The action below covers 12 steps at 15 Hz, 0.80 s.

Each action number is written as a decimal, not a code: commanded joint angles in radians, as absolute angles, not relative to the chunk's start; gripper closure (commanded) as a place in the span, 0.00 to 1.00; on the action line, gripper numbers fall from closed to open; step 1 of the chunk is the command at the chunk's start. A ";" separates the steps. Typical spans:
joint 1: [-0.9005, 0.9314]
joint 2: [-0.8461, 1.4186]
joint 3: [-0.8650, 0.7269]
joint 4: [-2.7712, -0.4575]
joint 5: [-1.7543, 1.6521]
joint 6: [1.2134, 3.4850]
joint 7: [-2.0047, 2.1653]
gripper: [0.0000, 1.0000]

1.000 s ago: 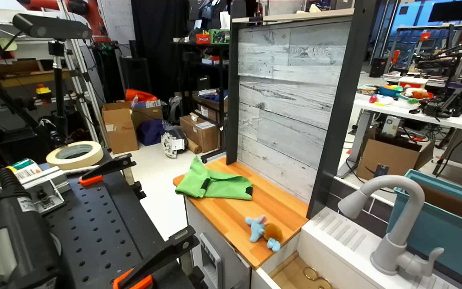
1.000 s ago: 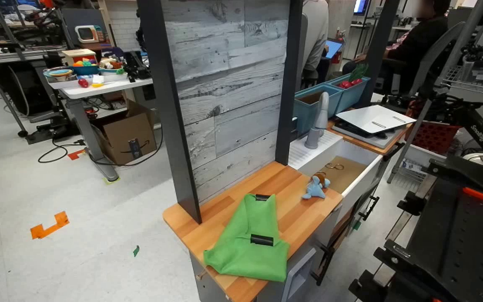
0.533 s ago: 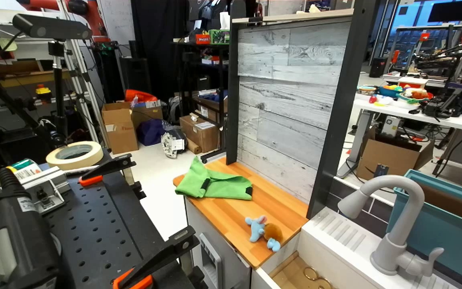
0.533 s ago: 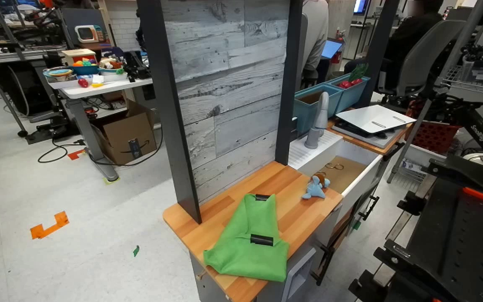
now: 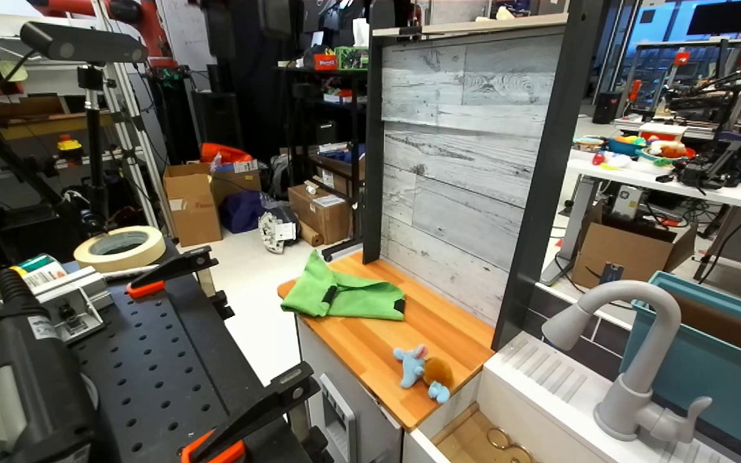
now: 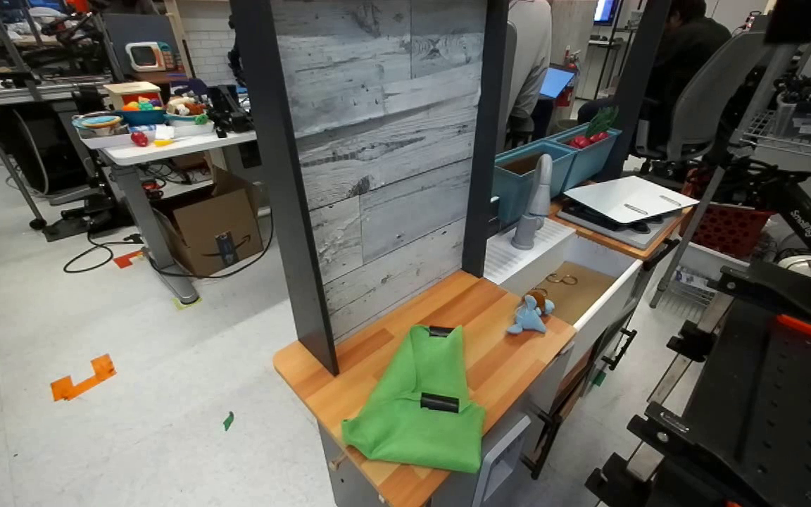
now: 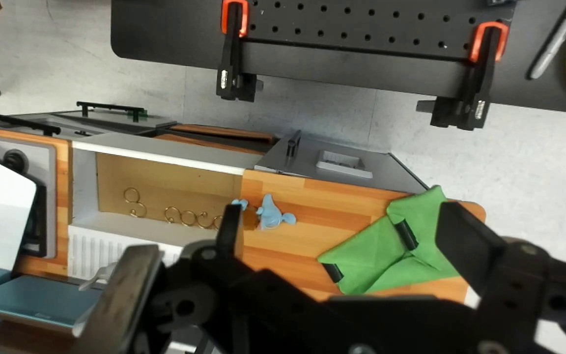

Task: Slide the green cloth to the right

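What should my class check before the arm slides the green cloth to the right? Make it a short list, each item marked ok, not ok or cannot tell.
1. Gripper open: ok, its jaws stand wide apart in the wrist view.
2. Gripper at the cloth: not ok, nothing touches the cloth in both exterior views.
3. Cloth spread flat: not ok, it lies folded and rumpled.
4. Cloth fully on the worktop: not ok, a corner pokes past the edge.
5. Toy apart from the cloth: ok, a gap lies between them.
6. Slide direction agreed: cannot tell, the pictures don't show whose right is meant.
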State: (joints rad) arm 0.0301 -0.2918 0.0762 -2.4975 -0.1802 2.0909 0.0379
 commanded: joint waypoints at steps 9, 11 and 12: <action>0.044 0.024 0.075 -2.447 -0.268 2.237 0.148 0.00; 0.043 0.007 0.076 -2.450 -0.268 2.236 0.148 0.00; 0.043 0.004 0.077 -2.452 -0.268 2.236 0.148 0.00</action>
State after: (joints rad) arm 0.0323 0.0038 0.0868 -2.4537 -0.2695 2.2384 0.1490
